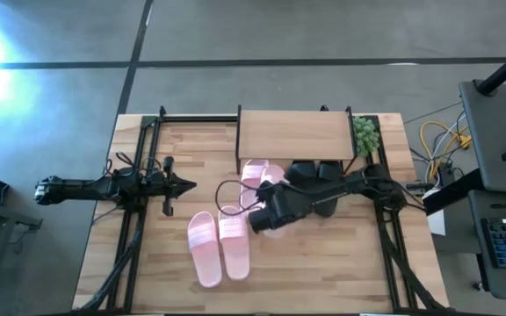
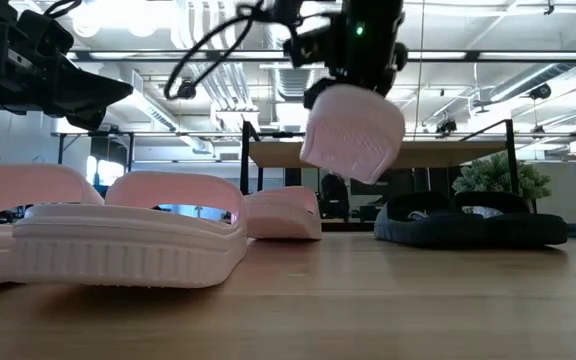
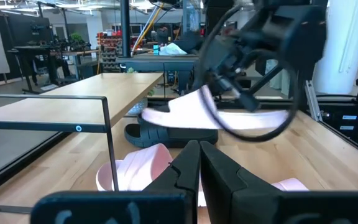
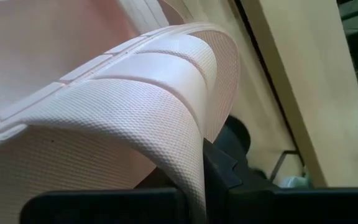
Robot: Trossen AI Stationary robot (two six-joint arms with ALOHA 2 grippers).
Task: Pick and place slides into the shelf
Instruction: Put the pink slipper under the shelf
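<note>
High view shows the right gripper [image 1: 266, 218] out over the middle of the table, fingers pinched on the strap of a pink slide [image 2: 353, 132]. Low view confirms that slide is off the wood, hanging tilted under the gripper with its sole facing the camera.

The shelf [image 1: 295, 140] lies just beyond the held slide, toward the far edge of the table, so the carry looks short and runs away from the front edge. One pink slide [image 1: 255, 175] already sits in front of the shelf, partly under the top board, and the two black slides [image 1: 316, 172] sit beside it to the right. The free spot looks to be between or next to those, though how much room is left I cannot tell.

Two more pink slides [image 1: 219, 247] lie side by side nearer the front edge, long axes roughly front to back.

Left gripper [image 1: 172, 185] waits at the left side, fingers pressed together on nothing. Right arm is clearly the closer one.
</note>
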